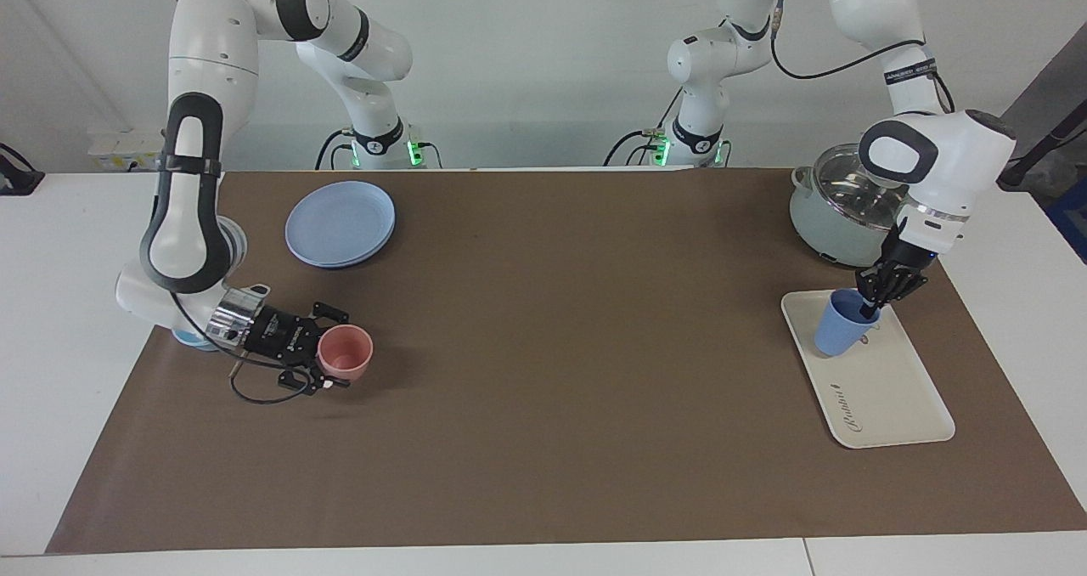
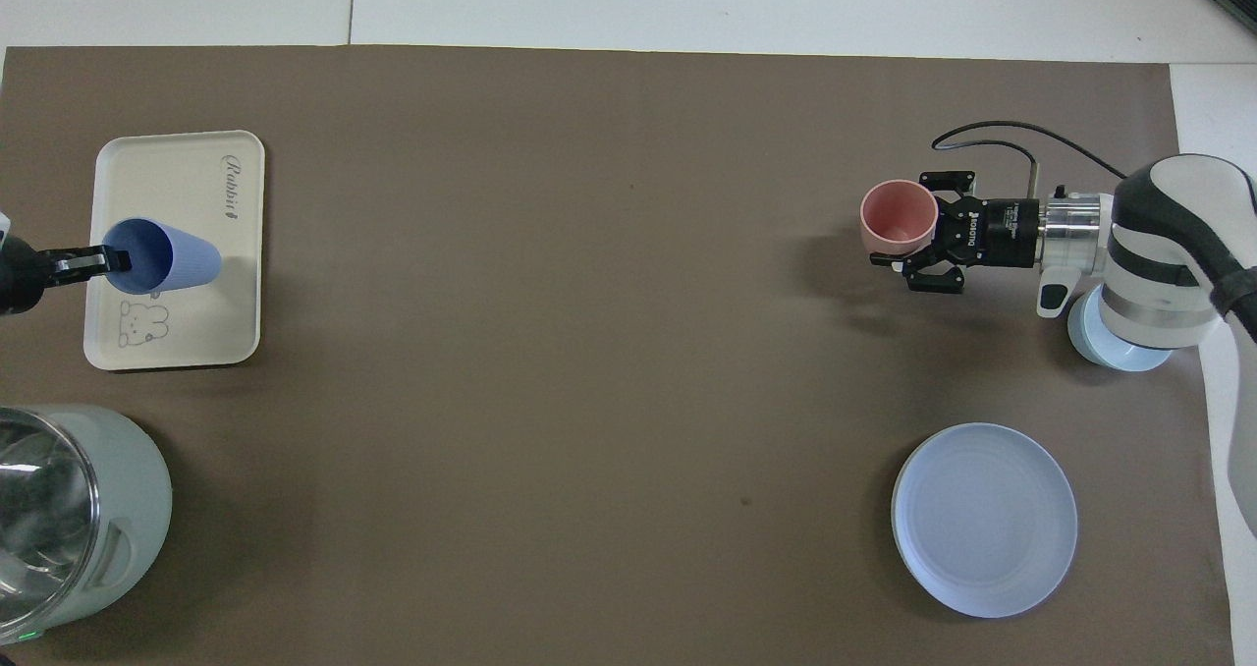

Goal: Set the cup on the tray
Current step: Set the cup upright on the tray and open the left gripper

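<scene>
The cup [image 1: 841,323] sits on the tray [image 1: 892,398], near the tray's middle, and it leans rather than standing straight. The left gripper [image 1: 875,300] has one finger [image 2: 98,256] reaching down inside the cup's mouth and the rim pinched between the fingers, so it is grasping the cup by its wall. From those fingers, part of the tray's bare surface stretches away from the robots, down to the cursive script near its outer edge; the bear drawing [image 2: 142,323] lies just beside the cup. The tray's long edge toward the desk's middle borders a wide stretch of bare brown mat [image 1: 577,347]. A grey pot with a glass lid [image 1: 836,211] stands near the tray's robot-side edge, close under the left arm's wrist.

At the right arm's end of the desk, the right gripper [image 1: 327,364] lies low and sideways with its fingers spread around a pink cup [image 1: 346,351], touching or almost touching its sides. A light-blue bowl [image 2: 1115,347] sits under that arm's wrist, and a round blue plate [image 1: 340,223] lies nearer the robots.
</scene>
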Action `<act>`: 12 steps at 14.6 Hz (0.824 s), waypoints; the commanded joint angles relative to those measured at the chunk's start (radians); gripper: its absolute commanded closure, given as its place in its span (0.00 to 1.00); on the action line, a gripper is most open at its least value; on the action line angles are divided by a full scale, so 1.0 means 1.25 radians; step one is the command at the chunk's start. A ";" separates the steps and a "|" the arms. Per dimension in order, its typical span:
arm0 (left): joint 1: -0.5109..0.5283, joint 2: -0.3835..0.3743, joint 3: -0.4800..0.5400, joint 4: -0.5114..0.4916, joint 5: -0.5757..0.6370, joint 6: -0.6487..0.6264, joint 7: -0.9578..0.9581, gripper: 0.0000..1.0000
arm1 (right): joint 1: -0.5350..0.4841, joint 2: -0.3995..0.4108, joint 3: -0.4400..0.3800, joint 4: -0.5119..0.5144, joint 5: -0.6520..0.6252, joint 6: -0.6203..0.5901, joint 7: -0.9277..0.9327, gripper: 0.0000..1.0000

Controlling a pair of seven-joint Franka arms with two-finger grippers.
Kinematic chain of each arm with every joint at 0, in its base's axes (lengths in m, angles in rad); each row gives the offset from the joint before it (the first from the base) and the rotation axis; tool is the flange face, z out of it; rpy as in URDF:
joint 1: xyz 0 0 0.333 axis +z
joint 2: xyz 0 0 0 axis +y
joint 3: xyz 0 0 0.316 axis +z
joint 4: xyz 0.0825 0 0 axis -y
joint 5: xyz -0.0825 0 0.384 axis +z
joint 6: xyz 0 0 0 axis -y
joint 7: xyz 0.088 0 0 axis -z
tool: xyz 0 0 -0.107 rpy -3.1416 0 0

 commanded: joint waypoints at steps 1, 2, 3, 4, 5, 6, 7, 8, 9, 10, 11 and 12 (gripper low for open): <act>0.009 0.022 -0.009 -0.004 -0.022 0.050 0.047 0.59 | -0.021 0.014 0.011 0.006 -0.009 -0.019 -0.044 1.00; 0.009 0.023 -0.009 0.004 -0.022 0.039 0.047 0.01 | -0.021 0.011 0.013 -0.006 -0.005 -0.027 -0.056 1.00; 0.003 0.022 -0.009 0.018 -0.022 0.022 0.047 0.00 | -0.022 0.007 0.013 -0.017 0.000 -0.037 -0.072 1.00; -0.005 0.014 -0.008 0.035 -0.015 0.002 0.044 0.00 | -0.023 0.005 0.013 -0.023 0.007 -0.038 -0.094 1.00; -0.005 0.001 -0.008 0.047 -0.006 -0.035 0.043 0.00 | -0.024 0.005 0.013 -0.023 0.012 -0.037 -0.103 1.00; -0.003 -0.011 -0.007 0.067 0.025 -0.073 0.042 0.00 | -0.024 0.006 0.013 -0.023 0.018 -0.037 -0.103 1.00; -0.002 -0.015 -0.008 0.092 0.082 -0.120 0.039 0.00 | -0.028 0.011 0.013 -0.022 0.038 -0.042 -0.103 1.00; -0.005 -0.023 -0.008 0.127 0.143 -0.176 0.038 0.00 | -0.030 0.019 0.013 -0.023 0.054 -0.050 -0.107 1.00; -0.007 -0.028 -0.009 0.159 0.204 -0.237 0.028 0.00 | -0.032 0.025 0.013 -0.022 0.061 -0.054 -0.108 1.00; -0.015 -0.037 -0.015 0.192 0.266 -0.304 0.014 0.00 | -0.034 0.029 0.013 -0.024 0.064 -0.055 -0.116 1.00; -0.036 -0.047 -0.015 0.210 0.308 -0.363 -0.005 0.00 | -0.037 0.028 0.013 -0.031 0.071 -0.058 -0.143 1.00; -0.049 -0.069 -0.016 0.210 0.324 -0.401 -0.015 0.00 | -0.035 0.025 0.013 -0.037 0.076 -0.059 -0.158 1.00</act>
